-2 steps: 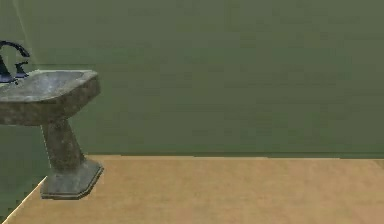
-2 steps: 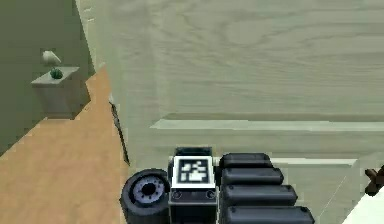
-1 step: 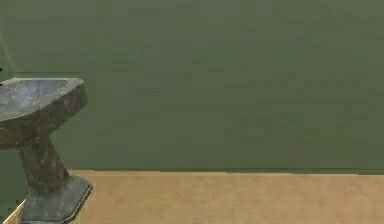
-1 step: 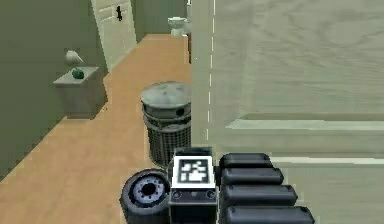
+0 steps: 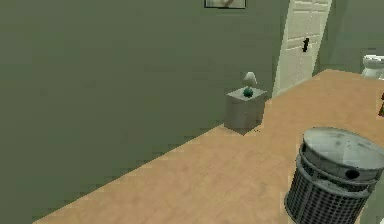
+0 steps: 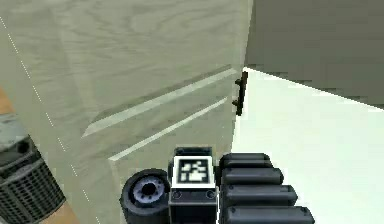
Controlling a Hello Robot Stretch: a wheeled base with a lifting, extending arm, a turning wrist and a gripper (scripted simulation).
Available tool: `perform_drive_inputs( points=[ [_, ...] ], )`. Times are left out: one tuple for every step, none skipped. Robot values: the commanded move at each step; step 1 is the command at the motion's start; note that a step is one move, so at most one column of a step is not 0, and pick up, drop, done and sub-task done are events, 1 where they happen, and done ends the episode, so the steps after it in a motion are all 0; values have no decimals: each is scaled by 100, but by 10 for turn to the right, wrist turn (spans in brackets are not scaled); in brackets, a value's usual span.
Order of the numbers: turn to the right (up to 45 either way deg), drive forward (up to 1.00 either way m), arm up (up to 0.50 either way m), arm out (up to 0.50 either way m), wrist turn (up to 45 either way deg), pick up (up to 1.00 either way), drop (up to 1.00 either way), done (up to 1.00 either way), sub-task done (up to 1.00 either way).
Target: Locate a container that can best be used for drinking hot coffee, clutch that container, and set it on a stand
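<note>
Forward view first. A warm wooden floor runs from near left away to far right, hugging a long grey-green wall on the left. At that wall's foot, some way off, sits a small grey stand with a little lamp on top. Beyond it, far back, there's a white door, and a framed picture clips the top edge. Near right, a dark mesh bin stands on the boards, well apart from the stand. Between the two lies a broad lane of bare floor leading to the far door. A small white object sits at the far right edge, too small to name.

Now the arm side view. A pale panelled door looms close across the left and middle, and its right edge carries a dark handle. Right of that edge a pale floor opens out toward a dark wall beyond. The bin's ribbed side shows at near left.

Along the bottom edge is my arm in dark stacked segments. Beside it is a white square, and left of that the round dark body of my claw. I can't make out its fingers, so I cannot tell the claw's state or whether it holds anything. Where the coffee container is, I cannot tell.
</note>
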Motion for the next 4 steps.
perform_drive_inputs(
  points=[
    [120, 0, 0, 0, 0, 0, 0, 0, 0],
    [0, 60, 0, 0, 0, 0, 0, 0, 0],
    [60, 0, 0, 0, 0, 0, 0, 0, 0],
    [0, 80, 0, 0, 0, 0, 0, 0, 0]
  ],
)
